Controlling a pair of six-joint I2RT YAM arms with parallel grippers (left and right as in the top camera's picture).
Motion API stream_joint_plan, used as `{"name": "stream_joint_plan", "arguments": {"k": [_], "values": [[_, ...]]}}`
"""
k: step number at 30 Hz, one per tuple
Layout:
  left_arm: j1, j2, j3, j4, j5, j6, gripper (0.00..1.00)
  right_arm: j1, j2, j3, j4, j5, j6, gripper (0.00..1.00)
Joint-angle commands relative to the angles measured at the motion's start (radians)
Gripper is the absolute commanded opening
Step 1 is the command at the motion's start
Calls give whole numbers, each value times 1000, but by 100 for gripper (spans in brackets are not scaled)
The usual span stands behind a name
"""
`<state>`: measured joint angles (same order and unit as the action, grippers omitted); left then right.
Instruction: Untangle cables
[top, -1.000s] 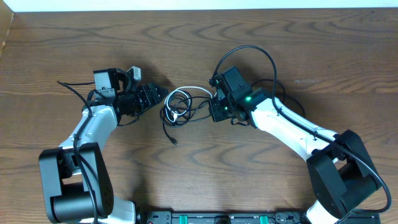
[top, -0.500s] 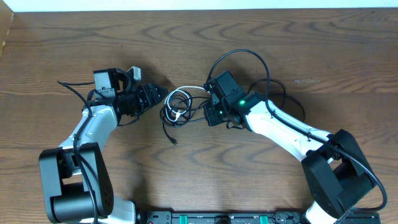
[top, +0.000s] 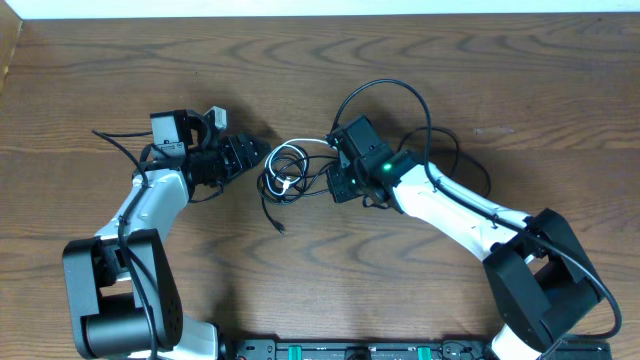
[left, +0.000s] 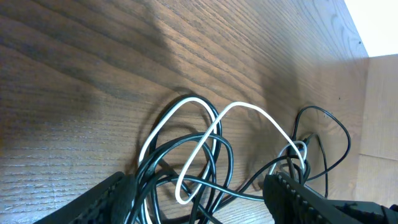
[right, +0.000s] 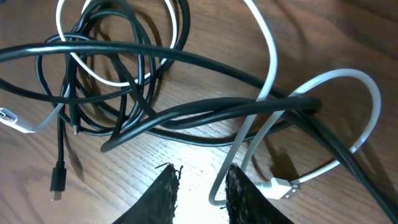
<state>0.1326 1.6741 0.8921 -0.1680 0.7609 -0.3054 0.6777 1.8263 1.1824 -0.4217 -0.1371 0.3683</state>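
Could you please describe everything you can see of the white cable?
The white cable is a thin, smooth, rubbery-looking cord tangled with the black cables. It lies slack on the wooden table in open loops between the left gripper and the right gripper, crossing over and under the black strands. A small white plug shows at one end, close to the right gripper.

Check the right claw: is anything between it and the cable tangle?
Nothing visible does. The right claw sits open just short of the black cables; the white cable loops in between its fingertips.
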Motion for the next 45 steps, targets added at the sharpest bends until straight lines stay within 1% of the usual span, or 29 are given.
{"name": "stream_joint_plan", "arguments": {"k": [1,9,20,24,28,29,30,31,32,33,37,45], "values": [[0,5,1,-2,5,25,70,14,9,-8,3,12,6,24],[0,5,1,-2,5,25,71,20,9,-8,6,68,6,24],[0,5,1,-2,5,25,71,24,9,-31,59,68,28,21],[0,5,1,-2,5,25,70,24,9,-74,116,68,29,20],[0,5,1,-2,5,25,70,24,9,-130,211,69,46,22],[0,5,1,-2,5,25,70,24,9,-140,230,76,47,20],[0,5,1,-2,5,25,71,24,9,-144,232,87,46,16],[0,5,1,-2,6,25,71,23,9,-145,229,92,46,6],[0,5,1,-2,6,25,71,23,8,-144,226,93,46,1],[0,5,1,-2,5,25,70,23,5,-144,221,89,46,1],[0,5,1,-2,6,25,70,8,-71,-143,207,-35,43,1],[0,5,1,-2,6,25,71,-66,-344,-143,196,-248,43,1]]}}
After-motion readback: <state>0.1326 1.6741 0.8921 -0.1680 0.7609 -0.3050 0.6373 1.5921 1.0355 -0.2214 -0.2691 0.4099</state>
